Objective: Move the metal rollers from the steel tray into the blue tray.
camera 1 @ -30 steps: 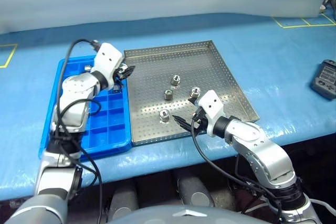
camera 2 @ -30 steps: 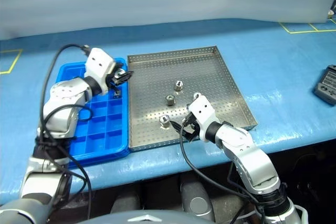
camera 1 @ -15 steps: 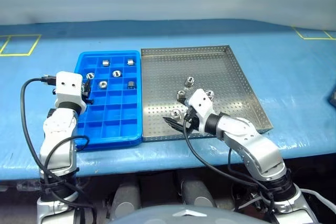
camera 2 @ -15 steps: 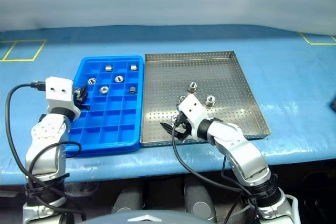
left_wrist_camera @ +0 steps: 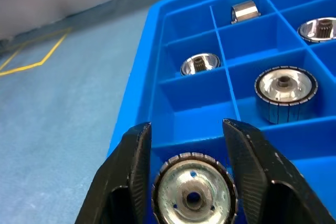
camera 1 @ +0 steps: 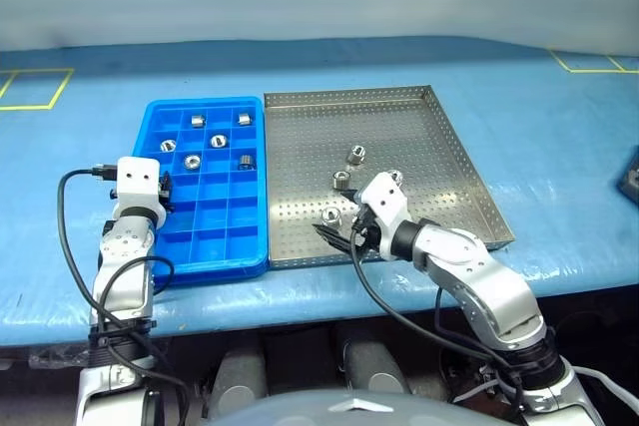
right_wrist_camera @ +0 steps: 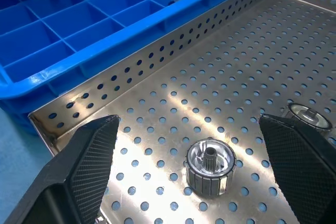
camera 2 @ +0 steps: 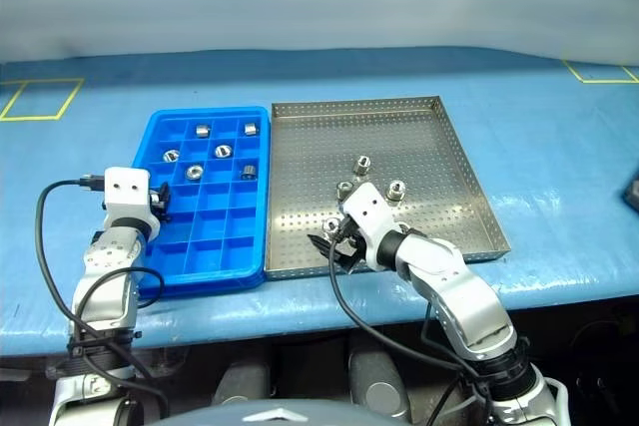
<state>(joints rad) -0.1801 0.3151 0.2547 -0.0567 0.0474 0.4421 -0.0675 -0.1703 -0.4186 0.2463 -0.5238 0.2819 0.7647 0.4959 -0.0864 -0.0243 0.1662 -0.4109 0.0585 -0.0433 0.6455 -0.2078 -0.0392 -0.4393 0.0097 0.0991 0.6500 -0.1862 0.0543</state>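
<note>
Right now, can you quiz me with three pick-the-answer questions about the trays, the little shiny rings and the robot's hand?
1. Where is the blue tray?
A. On the robot's left of the steel tray
B. On its right
C. Stacked on top of it

2. How many metal rollers lie in the steel tray?
A. One
B. Four
C. Nine

3. How do the right gripper jaws stand?
A. Wide open
B. Shut on a roller
C. Shut on nothing

Answers:
1 A: the trays sit side by side, with the blue one on the left.
2 B: four rollers rest on the perforated floor.
3 A: the right wrist view shows its fingers far apart, with a roller between them untouched.
</note>
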